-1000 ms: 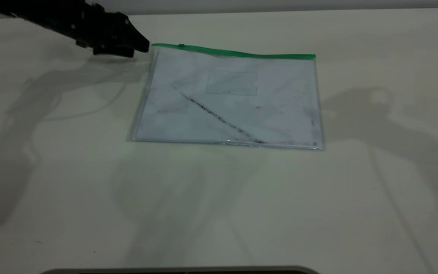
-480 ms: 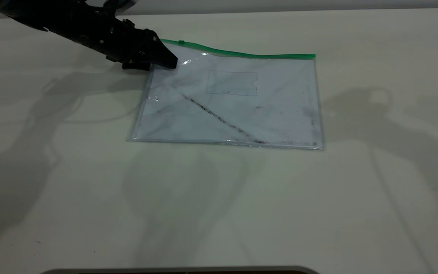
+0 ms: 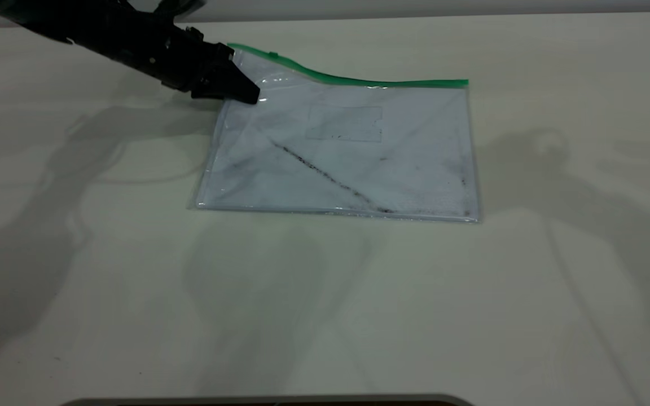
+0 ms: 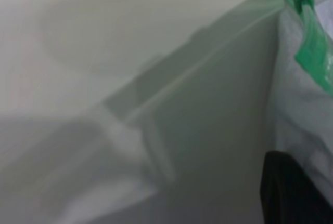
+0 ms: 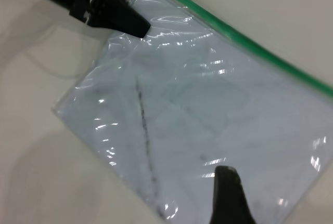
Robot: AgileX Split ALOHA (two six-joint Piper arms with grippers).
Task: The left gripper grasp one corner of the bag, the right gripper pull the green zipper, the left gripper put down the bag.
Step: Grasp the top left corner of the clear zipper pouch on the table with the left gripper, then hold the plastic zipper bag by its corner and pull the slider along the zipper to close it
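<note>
Now the left tool [image 3: 243, 93] is clamped on the corner [image 3: 233, 53] of the bag [image 3: 347, 158] at the far left end of the green zipper [image 3: 359, 80], lifting it off the desk [image 3: 325, 310]. Slider tab [image 3: 273, 54] sits just beside the held corner. Zipper edge curves up from flat at its right end to raised at the left; near edge and right edge lie flat on the desk. Wide bare desk around the bag on the near, left and right sides. Right tool: only one black finger [image 5: 229, 198] shows in the right wrist view, above the bag's near part, well apart from the zipper; open or closed, cannot tell. Versus half a second ago, corner and zipper's left end are higher, the bend is stronger, left tool at about the same height; rest of bag unmoved
</note>
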